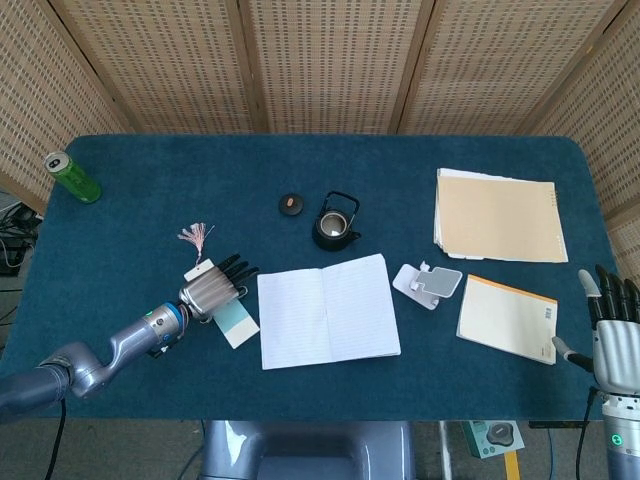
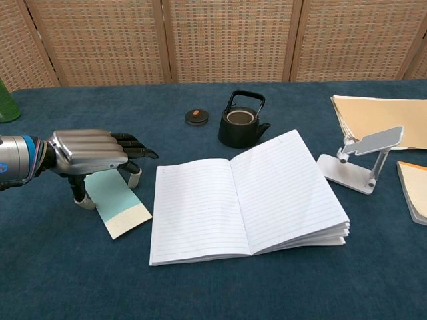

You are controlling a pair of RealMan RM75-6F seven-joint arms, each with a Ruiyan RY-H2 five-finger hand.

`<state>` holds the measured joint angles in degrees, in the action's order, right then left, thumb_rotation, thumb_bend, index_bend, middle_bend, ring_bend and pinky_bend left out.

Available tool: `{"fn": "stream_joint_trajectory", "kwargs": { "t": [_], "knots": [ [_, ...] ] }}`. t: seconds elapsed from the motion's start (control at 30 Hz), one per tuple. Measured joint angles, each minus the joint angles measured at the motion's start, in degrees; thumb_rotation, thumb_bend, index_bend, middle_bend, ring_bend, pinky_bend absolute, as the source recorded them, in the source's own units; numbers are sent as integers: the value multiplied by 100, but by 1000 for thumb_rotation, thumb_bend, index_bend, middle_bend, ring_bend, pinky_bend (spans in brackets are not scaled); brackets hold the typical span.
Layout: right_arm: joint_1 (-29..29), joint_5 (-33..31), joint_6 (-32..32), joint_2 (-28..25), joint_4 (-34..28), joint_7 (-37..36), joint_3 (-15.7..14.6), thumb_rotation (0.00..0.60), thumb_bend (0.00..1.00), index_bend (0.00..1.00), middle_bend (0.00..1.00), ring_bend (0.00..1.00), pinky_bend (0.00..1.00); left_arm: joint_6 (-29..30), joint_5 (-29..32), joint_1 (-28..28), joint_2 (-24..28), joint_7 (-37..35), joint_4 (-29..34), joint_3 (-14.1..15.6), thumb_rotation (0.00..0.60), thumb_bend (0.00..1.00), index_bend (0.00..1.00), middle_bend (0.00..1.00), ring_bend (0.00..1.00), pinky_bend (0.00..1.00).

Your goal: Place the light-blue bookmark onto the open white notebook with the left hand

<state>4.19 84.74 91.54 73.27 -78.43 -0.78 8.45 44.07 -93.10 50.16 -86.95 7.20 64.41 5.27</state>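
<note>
The light-blue bookmark (image 1: 238, 322) (image 2: 120, 203) lies on the blue cloth just left of the open white notebook (image 1: 328, 310) (image 2: 243, 200); its pink tassel (image 1: 195, 237) trails away on the far side. My left hand (image 1: 212, 287) (image 2: 90, 152) hovers over the bookmark's far end. Its thumb and one finger reach down at either edge and pinch the card, while the other fingers point toward the notebook. The bookmark's near end still rests on the cloth. My right hand (image 1: 615, 335) stays at the table's near right corner, fingers spread, holding nothing.
A black teapot (image 1: 334, 222) (image 2: 241, 123) and its lid (image 1: 290, 204) stand behind the notebook. A phone stand (image 1: 428, 284) (image 2: 363, 163), an orange-edged pad (image 1: 507, 318) and a paper stack (image 1: 497, 216) lie to the right. A green can (image 1: 72, 177) is far left.
</note>
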Motion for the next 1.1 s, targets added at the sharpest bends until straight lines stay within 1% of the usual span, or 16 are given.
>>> {"fn": "stream_joint_trajectory", "kwargs": {
  "t": [0.2,0.4,0.6,0.87,1.1],
  "knots": [
    [-1,-6,1,-6,-6,-5,5,600,117,31,0,0,0,120,-38,2,97,28,105,-14,600,177,539,0,0,0],
    [0,2,4,-9,-16,-12,2,600,117,31,0,0,0,406,-248,37,271,130,334,-24,600,177,527,0,0,0],
    [-14,10,43,-31,-31,-47,11,600,118,31,0,0,0,548,-419,218,373,355,610,-164,600,176,506,0,0,0],
    [-24,-32,33,-55,-25,-133,34,600,118,31,0,0,0,373,-477,602,147,653,675,-434,600,176,496,0,0,0],
    [-25,-68,-1,-72,-23,-208,44,600,117,31,0,0,0,285,-642,914,-227,814,580,-523,600,177,484,0,0,0]
  ]
}}
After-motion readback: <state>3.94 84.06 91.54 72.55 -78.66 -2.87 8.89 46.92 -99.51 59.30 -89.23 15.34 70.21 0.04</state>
